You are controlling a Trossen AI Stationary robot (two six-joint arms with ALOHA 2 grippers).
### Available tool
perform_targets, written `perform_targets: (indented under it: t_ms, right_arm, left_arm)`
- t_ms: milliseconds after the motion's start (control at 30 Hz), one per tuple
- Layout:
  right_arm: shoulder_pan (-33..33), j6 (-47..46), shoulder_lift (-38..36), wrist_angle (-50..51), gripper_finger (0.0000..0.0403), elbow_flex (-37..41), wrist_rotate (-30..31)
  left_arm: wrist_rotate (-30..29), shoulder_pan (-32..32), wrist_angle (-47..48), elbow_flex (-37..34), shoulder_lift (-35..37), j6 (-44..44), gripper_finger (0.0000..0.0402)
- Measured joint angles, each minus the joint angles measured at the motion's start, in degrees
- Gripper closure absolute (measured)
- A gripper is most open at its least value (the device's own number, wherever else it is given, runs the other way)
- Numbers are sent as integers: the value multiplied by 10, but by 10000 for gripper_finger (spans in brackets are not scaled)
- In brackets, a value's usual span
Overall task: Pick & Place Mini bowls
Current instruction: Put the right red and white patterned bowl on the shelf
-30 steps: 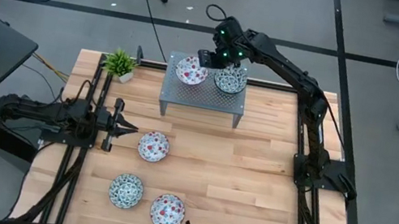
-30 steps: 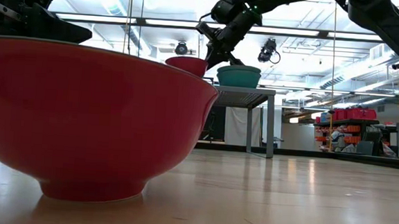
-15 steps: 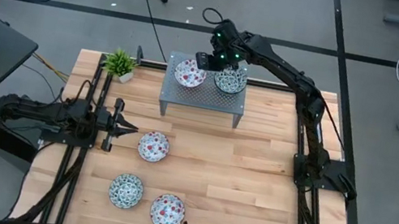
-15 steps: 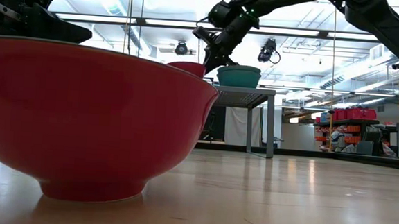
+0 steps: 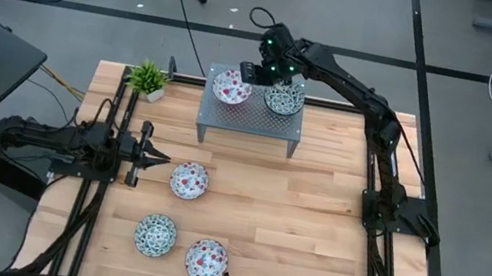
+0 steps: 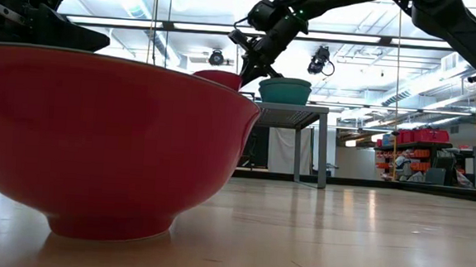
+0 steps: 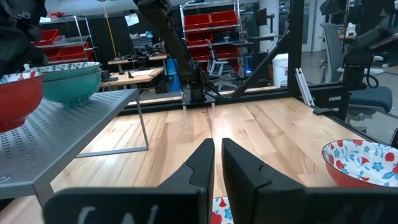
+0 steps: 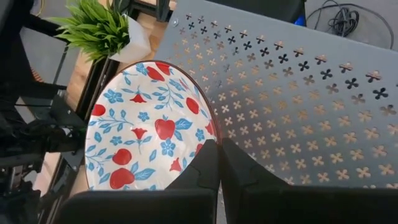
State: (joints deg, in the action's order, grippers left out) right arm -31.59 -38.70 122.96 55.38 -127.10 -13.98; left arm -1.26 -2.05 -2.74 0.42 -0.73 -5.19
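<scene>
R claw point(image 8: 214, 163) pinches rim of red bowl point(image 8: 146, 134) on metal stand point(image 5: 250, 116), beside green bowl point(image 5: 283, 99). L claw point(image 5: 162, 156) pressed together, idle at desk point(image 5: 313, 221) edge near 3 more bowls.

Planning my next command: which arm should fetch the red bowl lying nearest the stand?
Left, probably. The left end effector waits above the table just beside that red bowl. The right end effector is up on the grey stand, its fingers closed on the rim of a red bowl there.
</scene>
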Motion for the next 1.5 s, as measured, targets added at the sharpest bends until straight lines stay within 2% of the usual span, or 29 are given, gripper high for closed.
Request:
perform_targets:
  t_ms: [133, 867, 1500]
  right_arm:
    - [3, -14, 1, -11, 403, 21, 0]
    - [11, -27, -2, -20, 403, 21, 5]
    - [18, 2, -33, -36, 403, 21, 28]
  left_arm:
    - [0, 0, 0, 0, 0, 0, 365]
    - [0, 0, 0, 0, 0, 0, 365]
    - [0, 0, 0, 0, 0, 0, 365]
